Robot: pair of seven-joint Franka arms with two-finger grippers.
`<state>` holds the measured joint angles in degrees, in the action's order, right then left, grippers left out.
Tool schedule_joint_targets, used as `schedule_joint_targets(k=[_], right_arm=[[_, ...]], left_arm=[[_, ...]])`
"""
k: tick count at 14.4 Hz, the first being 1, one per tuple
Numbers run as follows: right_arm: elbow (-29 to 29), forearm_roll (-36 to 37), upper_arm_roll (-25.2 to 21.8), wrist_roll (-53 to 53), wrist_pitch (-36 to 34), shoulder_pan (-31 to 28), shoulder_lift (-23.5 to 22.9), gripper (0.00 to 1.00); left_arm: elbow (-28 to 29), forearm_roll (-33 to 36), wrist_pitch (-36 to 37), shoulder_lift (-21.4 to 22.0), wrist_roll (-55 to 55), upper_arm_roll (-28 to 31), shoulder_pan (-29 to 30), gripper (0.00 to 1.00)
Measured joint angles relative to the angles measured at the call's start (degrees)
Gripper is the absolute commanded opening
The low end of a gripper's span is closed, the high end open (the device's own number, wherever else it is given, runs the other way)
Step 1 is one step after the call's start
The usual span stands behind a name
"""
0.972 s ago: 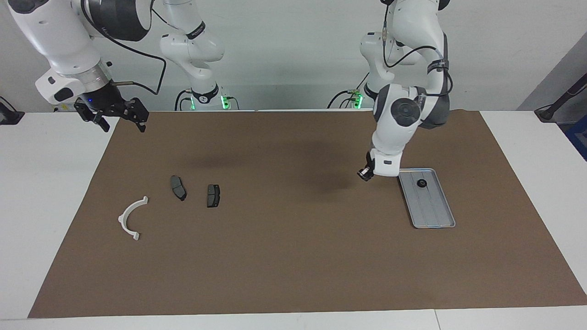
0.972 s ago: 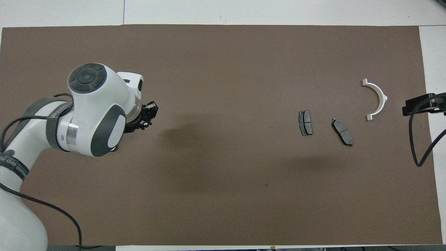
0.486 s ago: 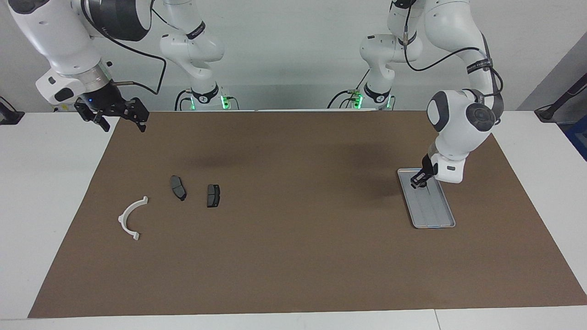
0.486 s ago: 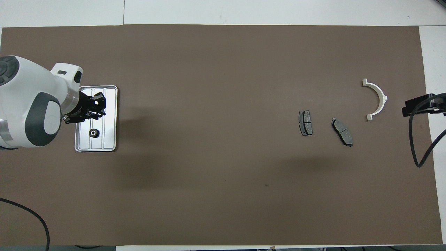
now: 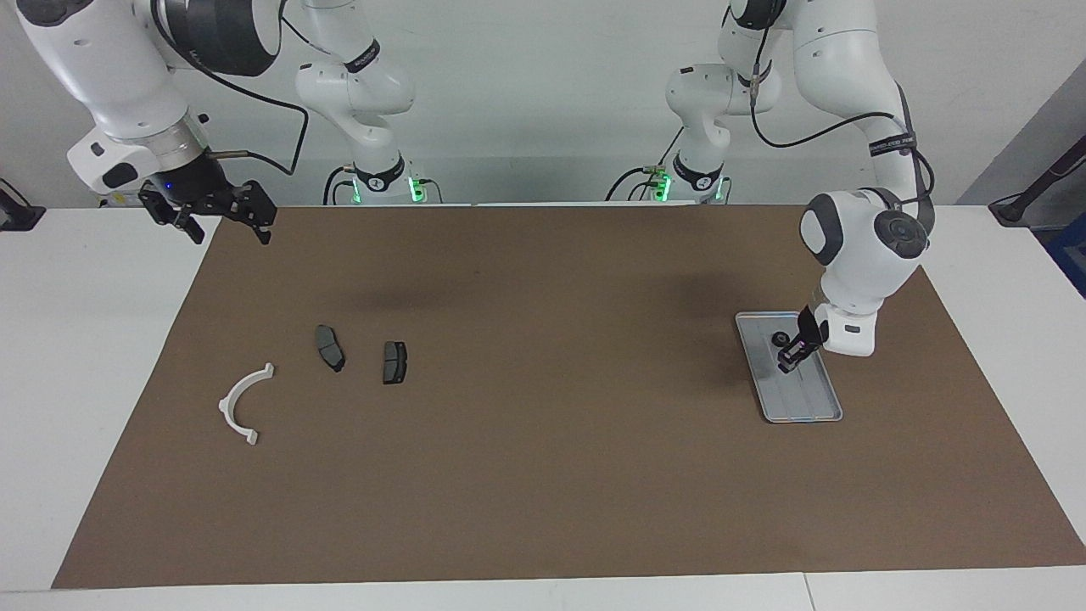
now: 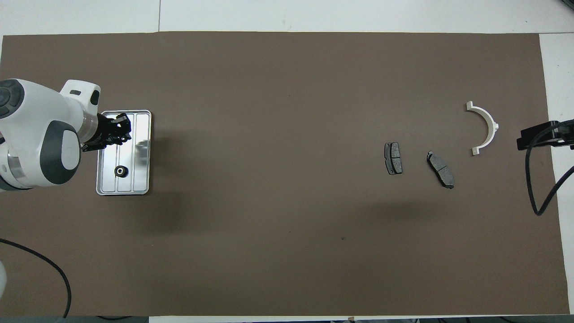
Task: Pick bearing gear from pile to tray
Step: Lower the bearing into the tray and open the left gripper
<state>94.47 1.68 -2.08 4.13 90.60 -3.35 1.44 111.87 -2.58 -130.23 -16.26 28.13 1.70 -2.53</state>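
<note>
Bearing gear (image 6: 120,171) lies in the tray (image 6: 142,152) at the left arm's end of the table. Left gripper (image 5: 789,355) hangs over the tray, fingertips clenched on something. Right gripper (image 5: 222,215) waits, fingers spread, over the mat's edge. Brake pads (image 5: 330,347) and white bracket (image 5: 244,402) lie untouched. Transfer appears nearly complete; only release and retraction remain.

two glossy white arms with dark grey joint caps and black bands, black cables looping along them, green lights glowing at the bases, each ending in a black gripper.
</note>
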Motion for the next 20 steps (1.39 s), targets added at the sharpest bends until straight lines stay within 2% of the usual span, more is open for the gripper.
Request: schedule_joint_targets(k=[13, 14, 15, 16, 20], right_arm=[[0.10, 0.00, 0.09, 0.00, 0.00, 0.04, 0.00, 1.00], [0.11, 0.00, 0.09, 0.00, 0.00, 0.04, 0.00, 1.00], [0.13, 0.00, 0.09, 0.00, 0.00, 0.04, 0.00, 1.00], [0.14, 0.00, 0.09, 0.00, 0.00, 0.04, 0.00, 1.00], [0.15, 0.00, 0.09, 0.00, 0.00, 0.04, 0.00, 1.00]], left_arm=[[2.80, 0.01, -6.56, -2.41, -1.66, -0.55, 1.30, 0.01], [2.84, 0.01, -6.62, -2.40, -1.69, -0.55, 1.30, 0.26], [2.85, 0.01, -6.63, -2.39, -1.72, -0.55, 1.30, 0.70], [2.91, 0.01, -6.69, -2.43, -1.77, -0.55, 1.31, 1.00], [3.10, 0.02, -6.69, -2.44, -2.11, -0.58, 1.30, 1.00]])
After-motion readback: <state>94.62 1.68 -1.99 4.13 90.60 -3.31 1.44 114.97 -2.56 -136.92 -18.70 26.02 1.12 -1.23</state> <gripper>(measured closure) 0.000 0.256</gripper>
